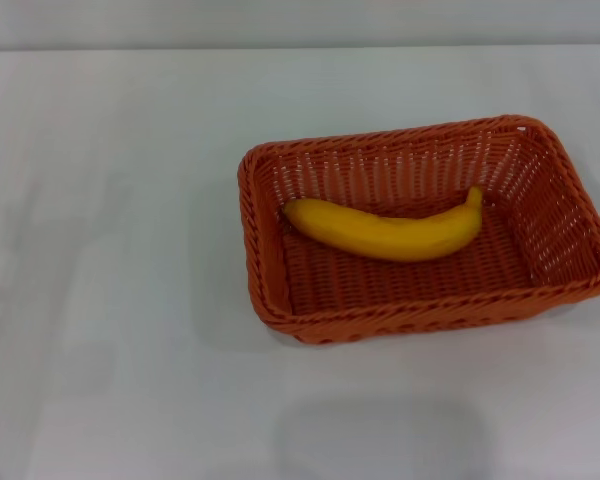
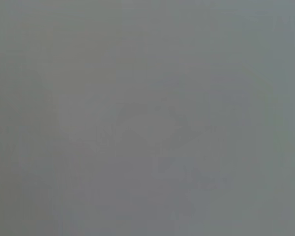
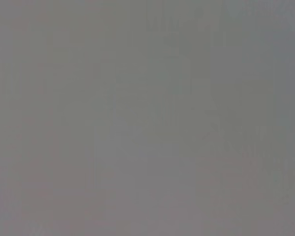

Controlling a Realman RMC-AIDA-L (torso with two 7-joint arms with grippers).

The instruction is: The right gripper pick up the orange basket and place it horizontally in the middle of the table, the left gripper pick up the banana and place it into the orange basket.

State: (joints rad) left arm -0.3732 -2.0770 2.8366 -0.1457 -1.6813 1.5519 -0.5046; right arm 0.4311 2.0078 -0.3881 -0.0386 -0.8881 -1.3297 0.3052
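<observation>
I am seeing the banana [image 1: 385, 232] lying inside the orange basket [image 1: 265, 270] on the table [image 1: 110, 200], so the task is looking finished, with neither gripper showing for me to judge its jaws.

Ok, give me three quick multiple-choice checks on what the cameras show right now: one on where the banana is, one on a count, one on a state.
1. Where is the banana?
A. On the bare table beside the basket
B. Inside the orange basket
C. Held above the basket

2. How many bananas are in view?
A. One
B. Two
C. Three

3. How does the basket stand on the table?
A. Tipped on its side
B. Upside down
C. Upright, opening upward

Answers:
1 B: the head view shows it lying on the basket's woven floor.
2 A: a single yellow fruit shows.
3 C: rim and inner floor both face the camera.

Neither gripper shows in any view.
</observation>
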